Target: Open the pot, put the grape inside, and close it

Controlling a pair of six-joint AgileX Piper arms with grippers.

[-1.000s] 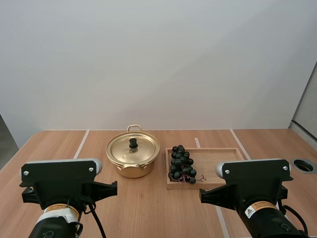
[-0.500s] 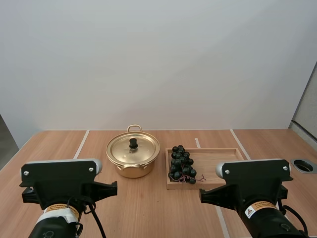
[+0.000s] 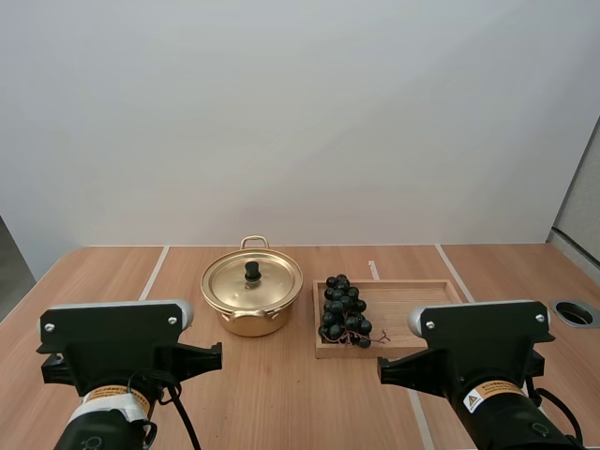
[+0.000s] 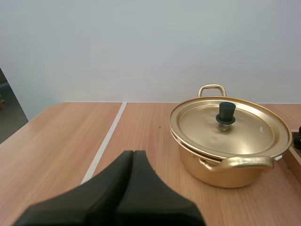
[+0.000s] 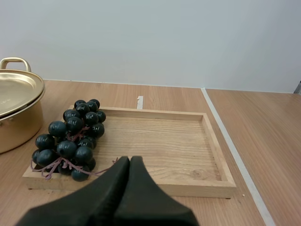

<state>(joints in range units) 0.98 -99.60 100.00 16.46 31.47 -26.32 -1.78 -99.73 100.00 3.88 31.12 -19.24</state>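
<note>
A gold pot [image 3: 251,302] stands mid-table with its lid [image 3: 252,279] on, black knob [image 3: 252,270] up. Right of it, a bunch of dark grapes [image 3: 344,310] lies at the left end of a wooden tray [image 3: 412,307]. In the left wrist view my left gripper [image 4: 133,154] is shut, its fingers one dark wedge, short of the pot [image 4: 229,141] and left of it. In the right wrist view my right gripper [image 5: 130,160] is shut too, held near the tray's front edge [image 5: 141,186], with the grapes [image 5: 71,137] to its left.
White tape lines [image 3: 153,272] run along the wooden table. A round grommet hole [image 3: 575,313] sits at the far right edge. Bare table lies in front of the pot and tray, between them and the two arm bases.
</note>
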